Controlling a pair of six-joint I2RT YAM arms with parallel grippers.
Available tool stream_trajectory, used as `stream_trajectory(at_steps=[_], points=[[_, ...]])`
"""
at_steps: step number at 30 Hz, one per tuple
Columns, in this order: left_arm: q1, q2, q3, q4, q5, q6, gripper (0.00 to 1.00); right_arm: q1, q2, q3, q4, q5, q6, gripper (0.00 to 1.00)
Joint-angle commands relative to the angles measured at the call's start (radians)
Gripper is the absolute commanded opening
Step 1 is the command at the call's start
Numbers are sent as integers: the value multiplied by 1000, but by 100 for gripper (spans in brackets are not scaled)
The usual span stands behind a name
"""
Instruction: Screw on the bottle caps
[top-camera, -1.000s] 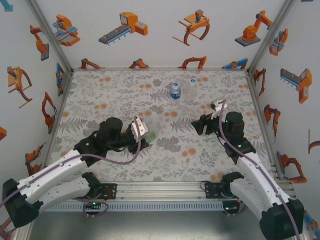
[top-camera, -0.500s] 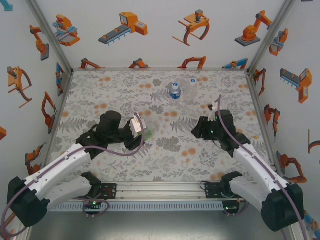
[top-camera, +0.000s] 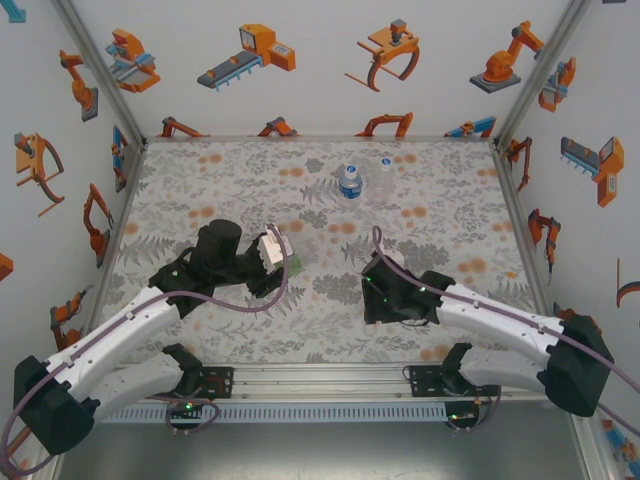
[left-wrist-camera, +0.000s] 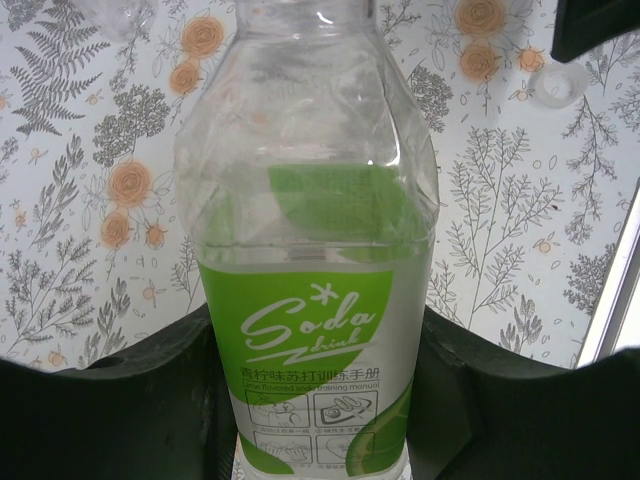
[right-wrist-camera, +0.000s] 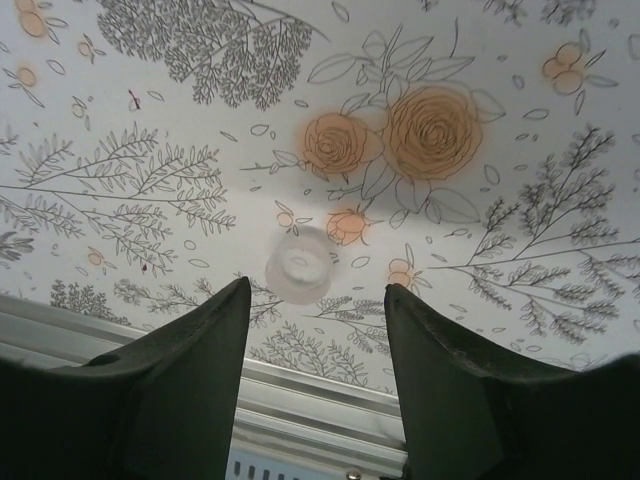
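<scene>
I take the green bottle (left-wrist-camera: 315, 300) as my mark on the flowered counter (top-camera: 200, 190). My left claw (top-camera: 288, 270) is clamped tight round its labelled body and holds it off the counter, neck pointing away from the wrist. The neck runs out of the top of the left wrist view, so I cannot say whether its thread is bare.

My right claw (right-wrist-camera: 318, 300) hangs low to the right of the green bottle, nearer the front rail (right-wrist-camera: 300, 400). Its jaws stand apart and grip nothing.

The blue bottle (top-camera: 349, 181) stands upright well beyond the green bottle, toward the back wall. The clear bottle (top-camera: 385, 160) is farther off again and to the right. Both are capped.

One cap (right-wrist-camera: 299, 266) lies loose on the counter, right of the green bottle and just ahead of the gap between the right claw's tips.

My reading is that the job is near its end. This cap is not yet picked up, but the blue and the clear bottle have theirs on. Left to do: close on the cap, bring it to the green bottle's neck and turn it home.
</scene>
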Motion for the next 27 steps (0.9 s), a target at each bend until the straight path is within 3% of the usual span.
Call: stream_trajectory(at_steps=[1,9,27], points=[[6,-10,19,3,18,23,18,28,57,33,-32,82,96,54],[6,-13,11,11,25,27,21,41,130,-3,78,36,138,52],[7,15,27,-9,43,26,24,100,199,-29,81,27,189,44]])
